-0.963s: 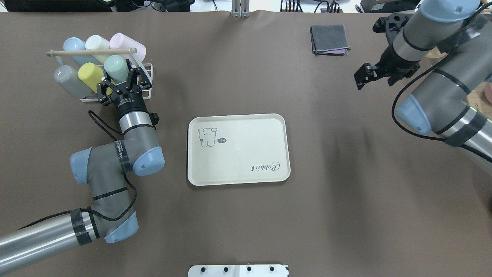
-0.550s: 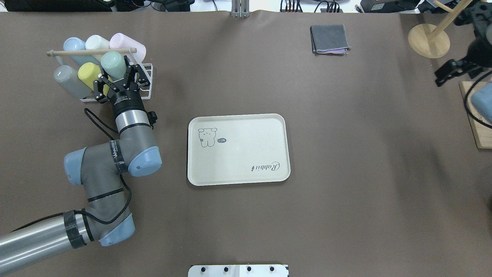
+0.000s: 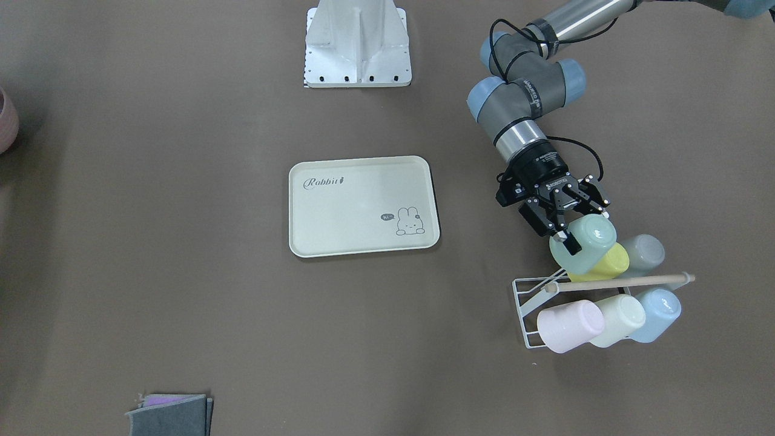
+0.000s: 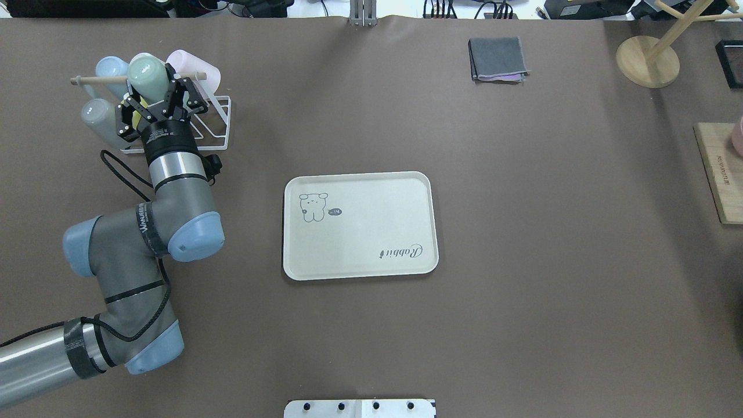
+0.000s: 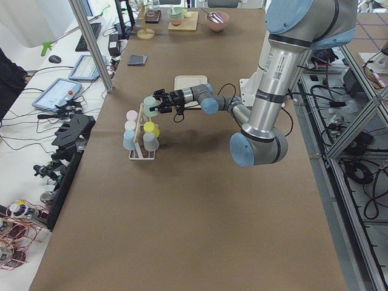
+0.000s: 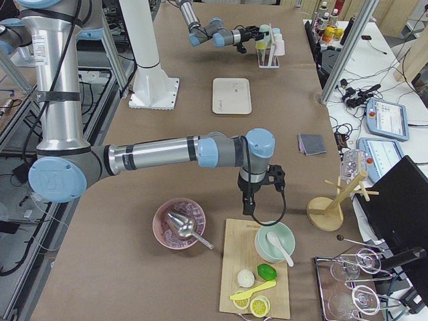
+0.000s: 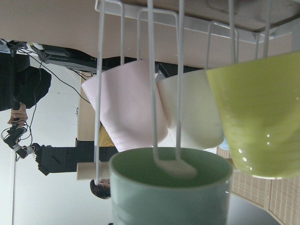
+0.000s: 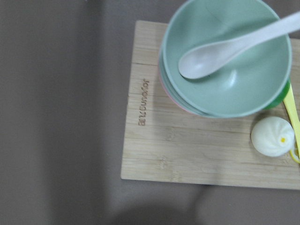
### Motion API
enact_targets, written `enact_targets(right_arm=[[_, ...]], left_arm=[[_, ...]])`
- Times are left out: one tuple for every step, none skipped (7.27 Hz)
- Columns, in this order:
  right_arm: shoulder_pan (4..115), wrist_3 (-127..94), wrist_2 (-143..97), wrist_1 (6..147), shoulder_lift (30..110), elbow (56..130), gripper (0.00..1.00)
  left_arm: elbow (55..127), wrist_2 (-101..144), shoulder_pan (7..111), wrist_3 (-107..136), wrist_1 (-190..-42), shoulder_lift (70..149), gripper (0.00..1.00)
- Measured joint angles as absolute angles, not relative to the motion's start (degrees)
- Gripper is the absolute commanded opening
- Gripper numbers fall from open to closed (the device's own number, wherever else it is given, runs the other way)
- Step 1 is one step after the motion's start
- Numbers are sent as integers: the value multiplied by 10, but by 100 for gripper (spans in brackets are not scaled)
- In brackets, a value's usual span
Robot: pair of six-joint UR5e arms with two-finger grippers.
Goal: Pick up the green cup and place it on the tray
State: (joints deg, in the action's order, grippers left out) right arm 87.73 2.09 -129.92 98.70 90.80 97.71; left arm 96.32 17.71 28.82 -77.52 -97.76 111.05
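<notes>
**Green cup gripped at the rack, well apart from the tray**

Got the left end effector (image 3: 582, 229) clamped on the green cup (image 3: 594, 239) – gripped across its sides, tilted, base pointing up. Held up over the wire rack (image 3: 524, 303), right above the yellow cup (image 3: 613, 261), beside the grey cup (image 3: 645, 251) and near the wooden dowel (image 3: 617, 283). From the left wrist view, can see a white wire prong (image 7: 174, 165) with its tip just inside the green cup's mouth, so not fully off the rack yet. Also a pink cup (image 3: 569, 327), a cream cup (image 3: 617, 318) and a blue cup (image 3: 660, 309) on the row past the dowel.

Tray (image 4: 371, 232) flat on the desk (image 4: 522, 290), roughly mid-desk, well apart from the green cup.

Right end effector (image 6: 271, 179) is wide open. Hanging over a wooden board (image 8: 187, 140) with a green bowl (image 8: 225, 89) and a white spoon (image 8: 220, 54) inside.
</notes>
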Motion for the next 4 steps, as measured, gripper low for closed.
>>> enact_targets(right_arm=[[894, 35, -1302, 1004, 916, 973, 100], [903, 40, -1304, 1014, 921, 971, 100], [906, 41, -1304, 1018, 922, 971, 100], [907, 42, -1304, 1019, 923, 971, 100]], left_arm=[[988, 177, 297, -779, -979, 1104, 29], [1012, 182, 307, -781, -995, 1100, 29], [1027, 201, 314, -781, -1034, 1099, 29], [1032, 241, 319, -781, -1093, 1099, 29]])
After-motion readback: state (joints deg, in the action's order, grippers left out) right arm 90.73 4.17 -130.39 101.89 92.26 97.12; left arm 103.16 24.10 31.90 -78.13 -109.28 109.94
